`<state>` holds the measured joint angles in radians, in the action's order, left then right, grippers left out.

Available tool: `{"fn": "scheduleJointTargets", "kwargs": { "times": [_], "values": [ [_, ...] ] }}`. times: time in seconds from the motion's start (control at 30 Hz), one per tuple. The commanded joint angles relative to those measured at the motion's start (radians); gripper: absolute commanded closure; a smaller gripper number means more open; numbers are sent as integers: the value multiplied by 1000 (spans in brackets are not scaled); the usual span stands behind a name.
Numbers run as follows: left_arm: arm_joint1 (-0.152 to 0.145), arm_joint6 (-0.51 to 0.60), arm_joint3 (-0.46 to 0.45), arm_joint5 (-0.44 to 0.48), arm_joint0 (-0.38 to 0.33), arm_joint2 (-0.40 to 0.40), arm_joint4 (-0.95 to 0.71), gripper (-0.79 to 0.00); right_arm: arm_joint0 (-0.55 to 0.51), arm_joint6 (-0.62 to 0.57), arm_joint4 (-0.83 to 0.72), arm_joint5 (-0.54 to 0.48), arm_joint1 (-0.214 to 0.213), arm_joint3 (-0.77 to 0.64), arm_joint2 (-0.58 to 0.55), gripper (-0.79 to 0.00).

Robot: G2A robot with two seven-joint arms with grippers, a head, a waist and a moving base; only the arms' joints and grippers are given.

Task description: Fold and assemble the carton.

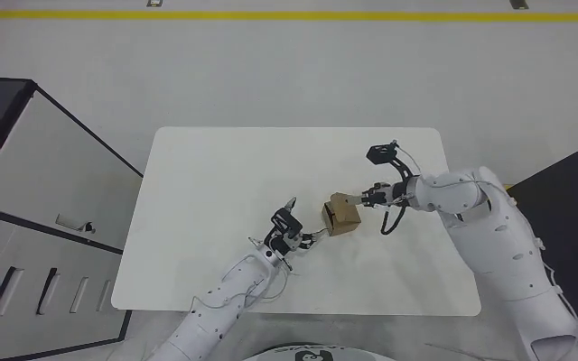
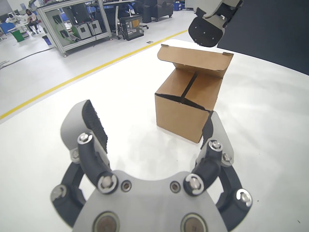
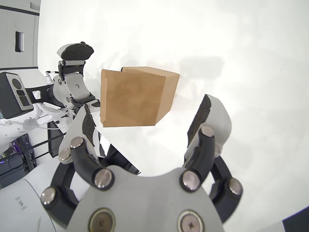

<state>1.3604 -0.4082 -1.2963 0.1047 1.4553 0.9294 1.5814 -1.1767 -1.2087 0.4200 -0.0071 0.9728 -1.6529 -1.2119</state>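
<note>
A small brown carton (image 1: 341, 215) stands upright near the middle of the white table (image 1: 226, 180). Its lid flap (image 2: 195, 59) is raised, and the two inner flaps lie folded down with a dark slit between them. My left gripper (image 2: 149, 119) is open just short of the carton's near corner, close to the table, with nothing between its fingers. My right gripper (image 3: 146, 112) is open on the carton's opposite side, a little apart from the carton (image 3: 135, 97), also with nothing in it. In the top view the left gripper (image 1: 305, 240) and right gripper (image 1: 364, 199) flank the carton.
A grey cabinet (image 1: 54, 226) stands off the table's left edge and a dark panel (image 1: 551, 189) off its right side. Bare tabletop stretches to the left and behind the carton. A yellow floor line (image 1: 289, 15) runs beyond the table.
</note>
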Motion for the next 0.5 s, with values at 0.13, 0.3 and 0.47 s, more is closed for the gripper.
{"fn": "scheduleJointTargets", "kwargs": {
  "times": [0.13, 0.3, 0.47],
  "values": [
    [10, 12, 35, -6, -27, -26, -10, -785, -25, 39, -64, 20, 0, 24, -17, -785],
    [22, 7, 72, -8, -53, -55, -20, -785, -14, 31, -162, -22, 4, 67, -16, -785],
    [28, -2, 99, -13, -67, -66, -25, -785, 17, 25, -209, -56, 10, 98, 11, -785]
  ]
}}
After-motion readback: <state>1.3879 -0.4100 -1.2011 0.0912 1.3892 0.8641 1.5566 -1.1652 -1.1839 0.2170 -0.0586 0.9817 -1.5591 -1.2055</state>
